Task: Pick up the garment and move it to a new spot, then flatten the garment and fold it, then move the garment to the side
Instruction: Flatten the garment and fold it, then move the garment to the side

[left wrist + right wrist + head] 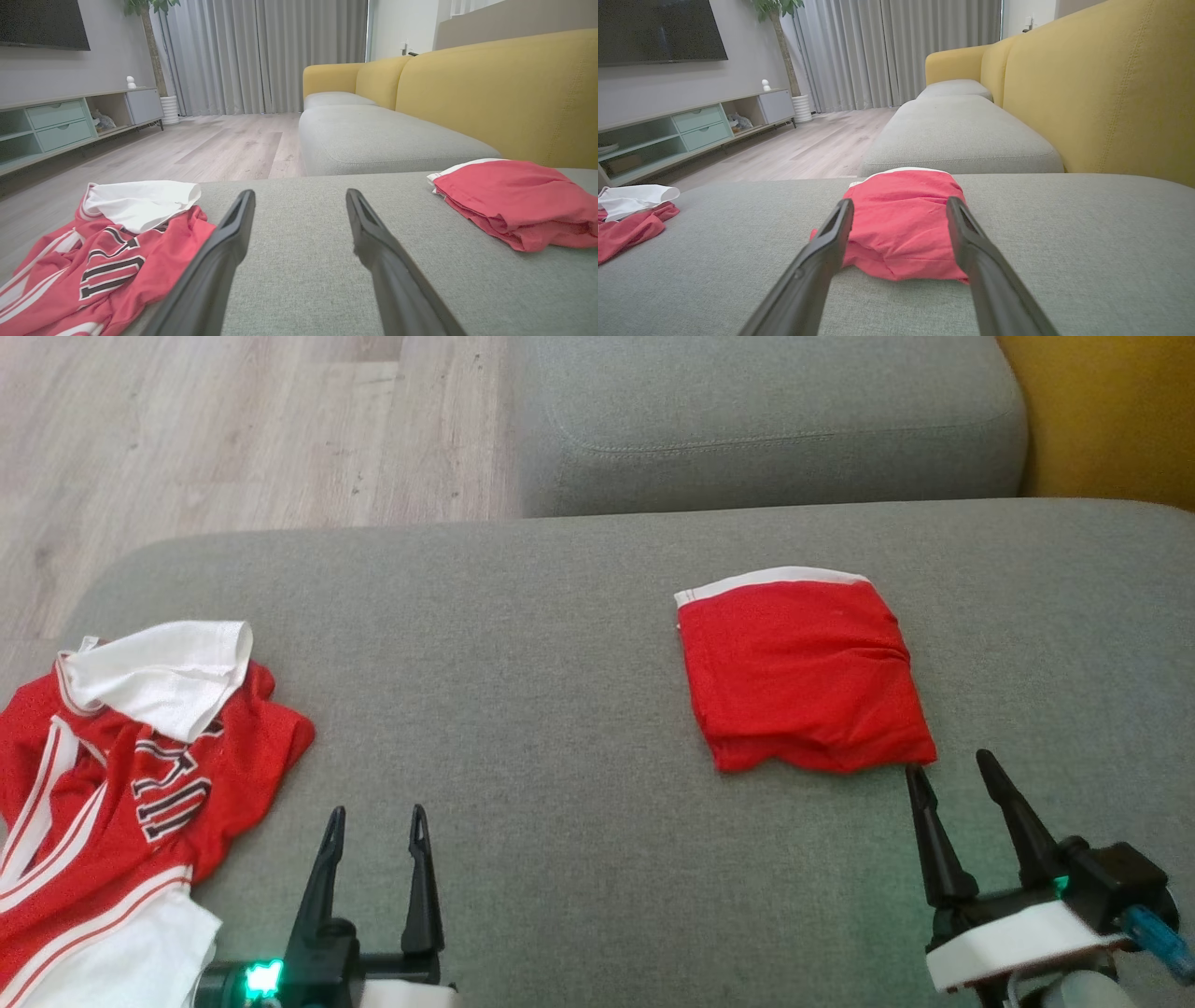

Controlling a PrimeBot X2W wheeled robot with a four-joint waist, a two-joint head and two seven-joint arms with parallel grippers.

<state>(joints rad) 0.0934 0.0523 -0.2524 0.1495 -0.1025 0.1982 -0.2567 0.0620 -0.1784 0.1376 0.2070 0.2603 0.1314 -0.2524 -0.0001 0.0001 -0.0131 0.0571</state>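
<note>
Grey sofa seat (560,709), yellow backrest (514,93), wood floor (187,429), curtains (261,56), TV cabinet (60,126).

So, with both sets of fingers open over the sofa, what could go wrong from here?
1. The right fingers hover close to the near edge of the folded red garment; nudging forward might undo its fold.
2. The crumpled jersey has white cloth on top; one grab might lift both.

On the grey sofa seat cushion (560,663) a folded red garment (803,672), edged in white on its far side, is laid flat toward the right, while a crumpled red-and-white jersey (121,756) is heaped at the left edge, well apart from it.
</note>
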